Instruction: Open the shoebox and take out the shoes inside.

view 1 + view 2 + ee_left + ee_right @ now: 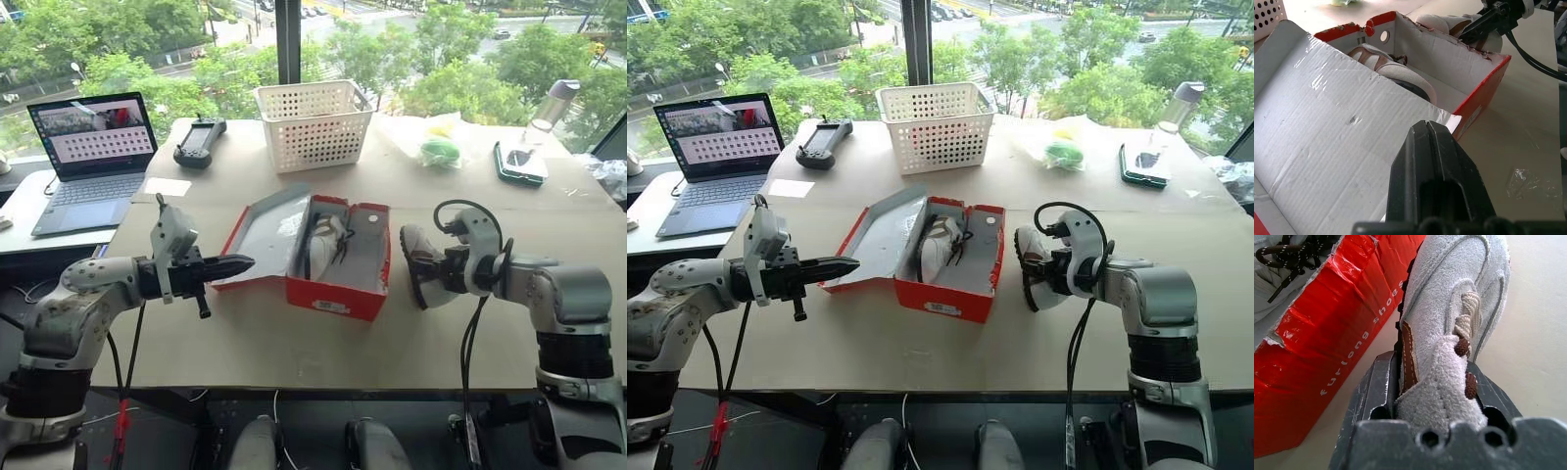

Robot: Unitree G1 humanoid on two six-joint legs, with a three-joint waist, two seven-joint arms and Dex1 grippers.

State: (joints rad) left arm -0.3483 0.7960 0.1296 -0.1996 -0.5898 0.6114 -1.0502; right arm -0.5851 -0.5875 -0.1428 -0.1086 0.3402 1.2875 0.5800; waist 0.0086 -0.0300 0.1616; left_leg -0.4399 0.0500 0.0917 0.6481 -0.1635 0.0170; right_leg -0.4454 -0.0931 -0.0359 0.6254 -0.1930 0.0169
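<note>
The red shoebox (328, 284) lies open near the middle of the cardboard-covered table (294, 352), its hinged lid (265, 235) folded back toward the robot's left with the grey-white inner face upward. One shoe (323, 245), white with dark laces, rests inside the box against the lid-side wall. The second shoe (423, 264) is outside the box, just beside its right-hand wall, held on edge with the dark sole facing the box. The right gripper (1435, 396) is clamped on this shoe: in the right wrist view the two black fingers (1371, 396) press the suede heel part from both sides, and the red side wall of the box with white lettering stands close alongside. The left gripper (230, 265) has its fingers pressed fully together and holds nothing; it points roughly level toward the box, its tip at the near edge of the opened lid, and in the left wrist view it lies over the lid's inner face. Behind the box stand a white perforated basket (313, 122), a black handheld controller (199, 140) and, on a side table, an open laptop (90, 157); toward the right rear lie a green object in a clear bag (441, 147), a phone-like device (519, 163) and a bottle (554, 106).
</note>
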